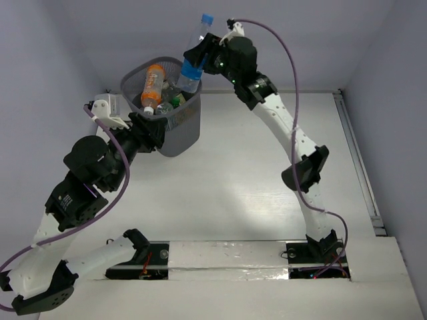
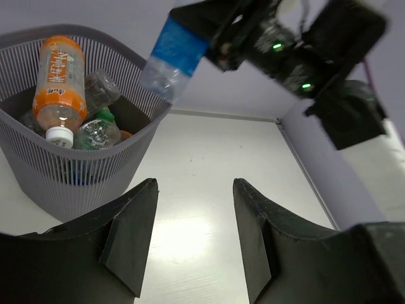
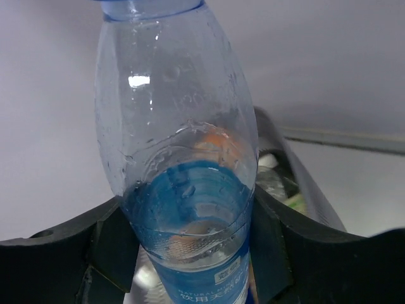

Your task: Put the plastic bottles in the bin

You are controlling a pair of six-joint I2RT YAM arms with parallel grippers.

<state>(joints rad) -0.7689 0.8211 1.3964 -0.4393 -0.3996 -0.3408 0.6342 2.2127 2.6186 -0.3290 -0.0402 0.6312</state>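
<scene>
My left claw [image 1: 148,128] sits low by the near-left wall of the bin [image 1: 180,133]. From the left wrist camera I see its two fingers [image 2: 136,234] spread apart, with only bare table [image 2: 209,145] showing in the gap. The mesh wall [image 2: 69,171] stands off to the left of them. I cannot tell whether the claw touches the bin.

The bin stands upright on the table [image 1: 233,187], toward the far left, and it already holds several bottles. An orange bottle [image 1: 153,83] lies on top of the heap, slanted, with its white cap [image 2: 60,134] pointing down toward me. Beside it I make out a crumpled clear bottle [image 2: 98,88] and a bit of green [image 1: 177,100]. The rest is too jumbled to count.

Further right, a clear bottle with a blue label [image 1: 190,72] is up in the air, tilted, with its blue cap [image 1: 207,19] uppermost. Its lower end is over the right side of the bin's mouth. My right claw [image 1: 200,53] is pinching it around the middle. On the right wrist camera the bottle [image 3: 177,126] fills the gap, with a dark finger [image 3: 111,244] pressed to each side.
</scene>
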